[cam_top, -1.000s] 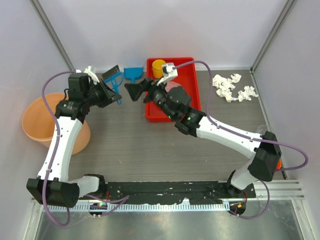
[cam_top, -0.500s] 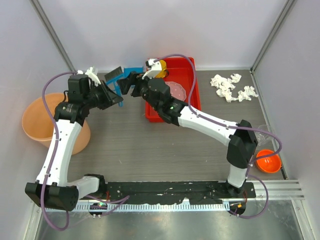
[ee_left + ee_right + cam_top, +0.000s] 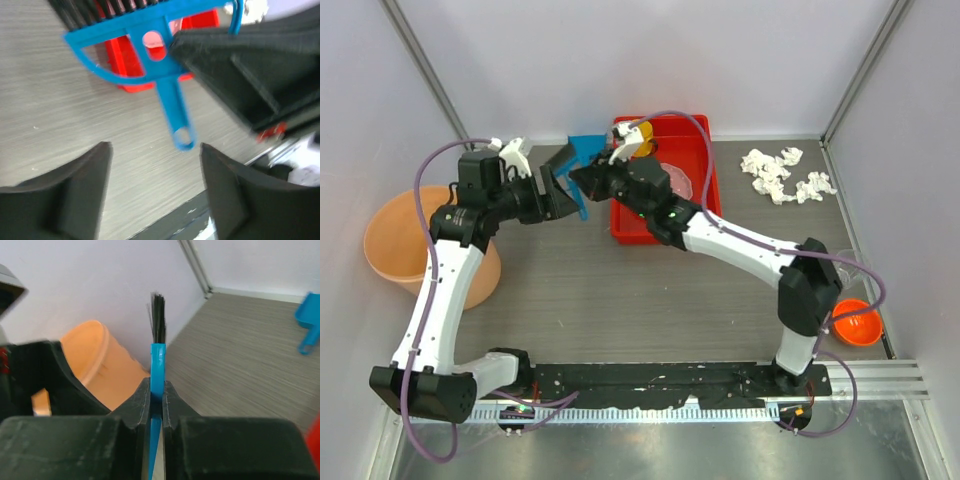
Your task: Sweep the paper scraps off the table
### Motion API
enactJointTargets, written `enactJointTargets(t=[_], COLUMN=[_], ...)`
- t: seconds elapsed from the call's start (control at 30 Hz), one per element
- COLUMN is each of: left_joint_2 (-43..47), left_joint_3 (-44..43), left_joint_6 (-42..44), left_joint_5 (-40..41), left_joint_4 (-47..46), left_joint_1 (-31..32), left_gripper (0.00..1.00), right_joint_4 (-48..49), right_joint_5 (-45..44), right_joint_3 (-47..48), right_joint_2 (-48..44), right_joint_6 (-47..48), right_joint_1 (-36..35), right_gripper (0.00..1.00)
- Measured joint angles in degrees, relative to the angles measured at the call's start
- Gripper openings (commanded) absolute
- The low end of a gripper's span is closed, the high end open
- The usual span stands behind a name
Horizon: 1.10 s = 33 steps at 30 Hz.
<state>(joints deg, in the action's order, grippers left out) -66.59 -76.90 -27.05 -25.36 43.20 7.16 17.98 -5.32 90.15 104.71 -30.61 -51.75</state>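
Plain white walls [image 3: 620, 50] rise on three sides of the dark wood-grain table [image 3: 620, 300], joined at the back corners by slanted grey metal posts [image 3: 427, 70], with a brushed metal sill [image 3: 650, 455] along the near edge under soft, even light.

Overhead view, from behind the arm bases, takes in the whole table [image 3: 620, 290]. Left wrist view, close and blurred, faces the blue brush [image 3: 170, 105] and red tray [image 3: 127, 57]. Right wrist view meets that brush edge-on, orange tub [image 3: 95, 355] beyond. All three share the brush.
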Motion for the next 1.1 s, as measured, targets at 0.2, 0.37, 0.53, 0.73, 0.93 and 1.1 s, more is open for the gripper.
enactJointTargets(t=[0.2, 0.37, 0.53, 0.73, 0.93, 1.1], left_joint_2=[-0.42, -0.42, -0.31, -0.09, -0.15, -0.74], left_joint_3=[-1.31, -3.43, -6.29, -6.97, -9.03, -8.94], left_joint_6=[23.87, 41.72, 49.18, 48.46, 47.74, 43.65], left_joint_5=[-3.21, -8.81, -16.52, -19.74, -20.74, -21.31], left_joint_4=[9.97, 18.03, 22.1, 21.46, 20.0, 17.79], left_joint_1=[0.31, 0.72, 7.96, 12.98, 13.33, 18.53], left_gripper=[0.93, 1.0, 1.0, 1.0, 1.0, 0.68], right_joint_4=[-10.69, -24.04, -31.34, -37.07, -40.09, -37.68], right_joint_5=[8.74, 20.17, 29.94, 39.06, 45.33, 48.33], right_joint_3=[-11.28, -12.98, -12.79, -11.52, -11.17, -10.84], right_joint_2=[-12.68, -23.37, -28.85, -26.77, -25.59, -25.4], right_joint_6=[12.96, 26.51, 33.22, 35.78, 36.98, 35.58], right_joint_1=[7.54, 7.91, 6.67, 6.86, 6.8, 6.03], right_gripper=[0.01, 0.01, 0.01, 0.01, 0.01, 0.01])
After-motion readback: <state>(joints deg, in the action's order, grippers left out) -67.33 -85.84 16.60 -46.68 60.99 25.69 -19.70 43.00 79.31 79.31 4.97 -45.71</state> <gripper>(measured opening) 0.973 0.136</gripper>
